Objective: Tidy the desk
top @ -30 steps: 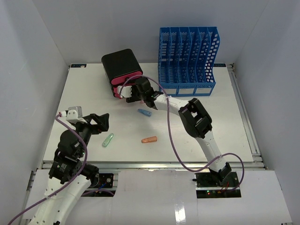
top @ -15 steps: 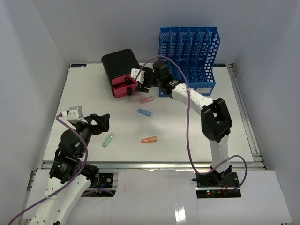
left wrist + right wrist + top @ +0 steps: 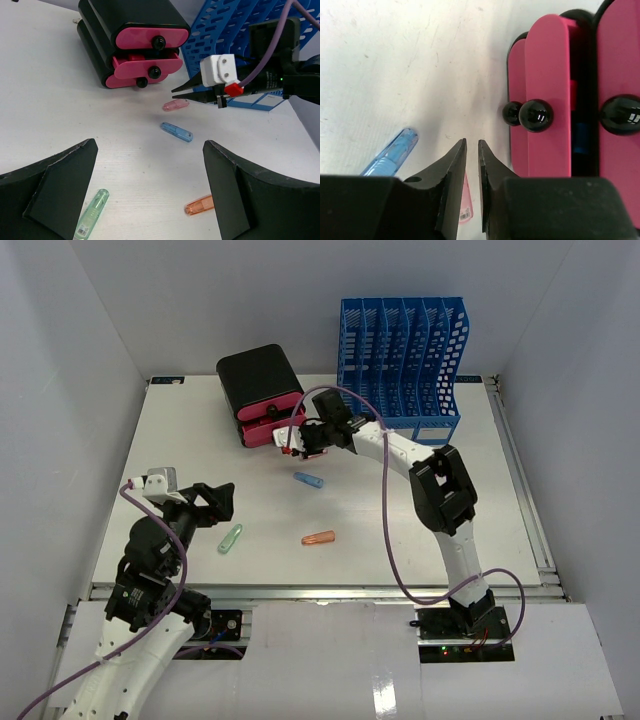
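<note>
The desk (image 3: 470, 500), a rigid white fixed top, lies under everything and is not for lifting; 4 loose pieces on it are. Right gripper (image 3: 471, 142): jaws all but closed, grasping nothing, poised over the pink capsule (image 3: 176, 105) near the drawer box (image 3: 132, 20). Left gripper (image 3: 150, 144): spread wide, empty. Blue capsule (image 3: 176, 132), orange capsule (image 3: 199, 205) and green capsule (image 3: 91, 221) lie apart. Judged light, smooth, prone to roll; pinch across mid-body.

the top view looks down from high behind the near edge over the whole desk (image 3: 180, 440); the left wrist view looks low across it toward the black box with pink drawers (image 3: 140, 37); the right wrist view faces those drawers close up.
</note>
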